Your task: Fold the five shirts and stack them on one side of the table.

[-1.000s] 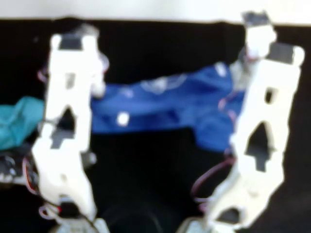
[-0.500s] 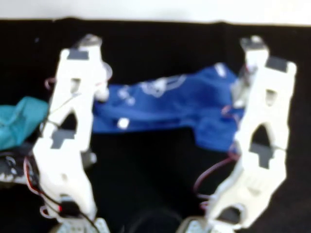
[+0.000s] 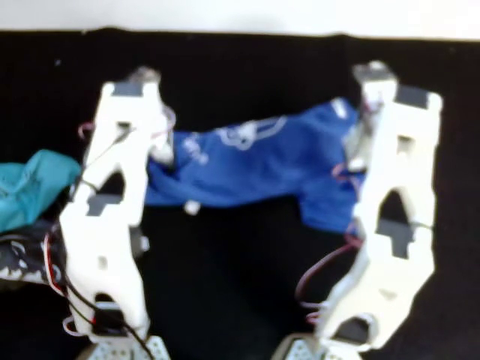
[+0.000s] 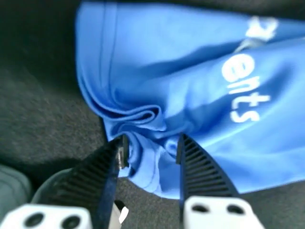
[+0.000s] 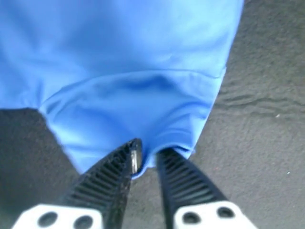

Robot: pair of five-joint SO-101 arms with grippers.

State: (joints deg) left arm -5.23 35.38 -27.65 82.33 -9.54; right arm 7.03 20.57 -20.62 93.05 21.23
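- The black tabletop [image 3: 240, 285] is bare in the near middle, between the two arm bases. Its far edge runs close behind the arms' tips.
- The blue shirt [image 3: 255, 161] lies stretched across the middle, between both arms. Its near hem has stayed about where it was.
- The left arm [image 3: 112, 225] and right arm [image 3: 394, 217] have both drawn back from the far edge.
- The teal shirt [image 3: 34, 187] sits bunched at the left edge, crowding the left arm, with a dark patterned cloth [image 3: 19, 259] just nearer.
- The left claw [image 4: 151, 143] is opening around a bunched fold at the shirt's printed end. The right claw [image 5: 147, 152] is letting go of the plain hem.
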